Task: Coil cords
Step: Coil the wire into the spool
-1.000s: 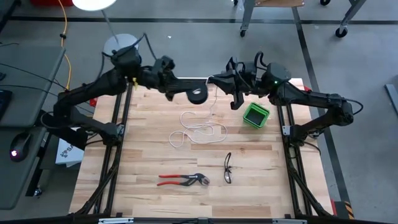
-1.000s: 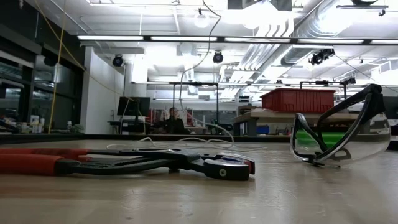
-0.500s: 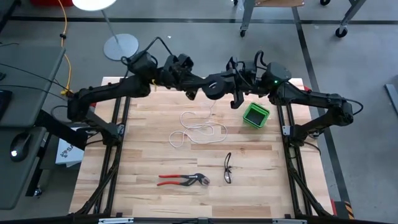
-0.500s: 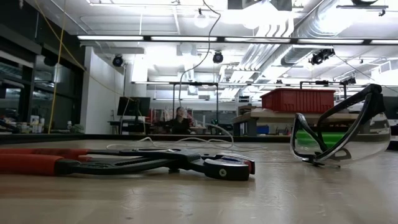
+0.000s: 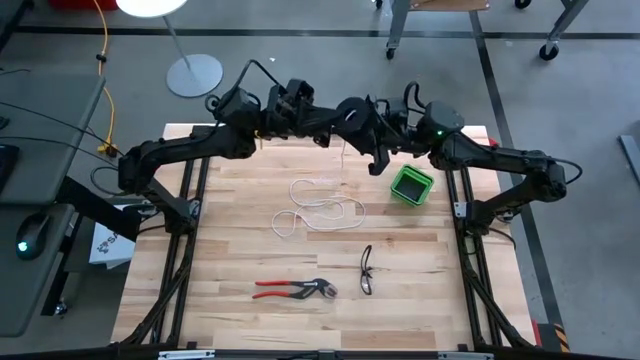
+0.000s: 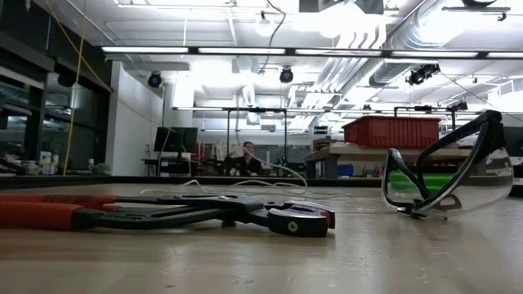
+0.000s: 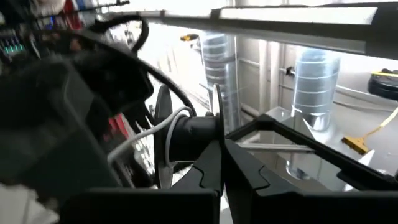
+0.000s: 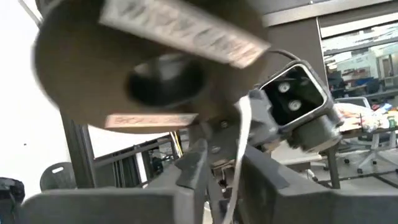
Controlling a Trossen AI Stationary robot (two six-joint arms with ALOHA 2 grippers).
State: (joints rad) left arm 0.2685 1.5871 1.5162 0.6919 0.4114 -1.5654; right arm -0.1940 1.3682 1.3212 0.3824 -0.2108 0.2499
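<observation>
The small black round spool (image 5: pixel 352 113) is up in the air above the far edge of the bench (image 5: pixel 230 250), caught between the two arms where they meet. From it the thin white cord (image 5: pixel 318 207) drops straight down and spreads in loose loops over the middle of the bench, its long run lying roughly left to right, nearer than the spool.

The left hand (image 5: pixel 325 128) reaches in from the left with its fingers pressed together on the spool's edge; the left wrist view shows the flange (image 7: pixel 163 146) edge-on past the closed fingers (image 7: pixel 208 171), with a turn of white cord on the hub. The right hand (image 5: pixel 378 135) sits just right of the spool, touching or nearly touching it. In the right wrist view the spool's round face (image 8: pixel 146 62) takes up the upper left of the frame and the cord (image 8: pixel 239 155) runs down between the fingers (image 8: pixel 193 168), which stand slightly parted; whether they pinch the cord cannot be told.

Judging from this, the slack lies below and nearer than both hands, so winding means drawing cord upward to the spool. Both hands are about equally close.

Farther off lie a green bin (image 5: pixel 411 185), safety glasses (image 5: pixel 366 269) and red-handled pliers (image 5: pixel 292 289).
</observation>
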